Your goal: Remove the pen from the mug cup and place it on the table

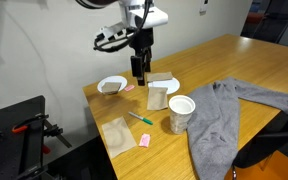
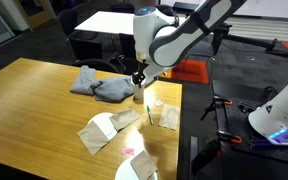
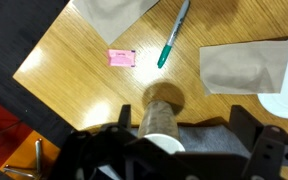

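The green pen (image 1: 137, 118) lies flat on the light wooden table (image 1: 219, 60), left of the speckled mug cup (image 1: 180, 112), which stands upright with a white rim. In the wrist view the pen (image 3: 172, 35) lies apart from the mug cup (image 3: 162, 118), and the cup's inside shows partly. My gripper (image 1: 138, 72) hangs above the table behind the pen, near the mug cup. Its fingers are spread wide and hold nothing (image 3: 169, 150). In an exterior view the gripper (image 2: 137, 80) is just above the mug cup (image 2: 140, 96).
A small pink packet (image 3: 122, 58) lies near the pen. Brown paper bags (image 1: 118, 135) (image 1: 158, 95) and shallow white bowls (image 1: 111, 85) lie around. A grey cloth (image 1: 229, 110) is heaped beside the cup. The table's corner and edge (image 3: 29, 65) are close.
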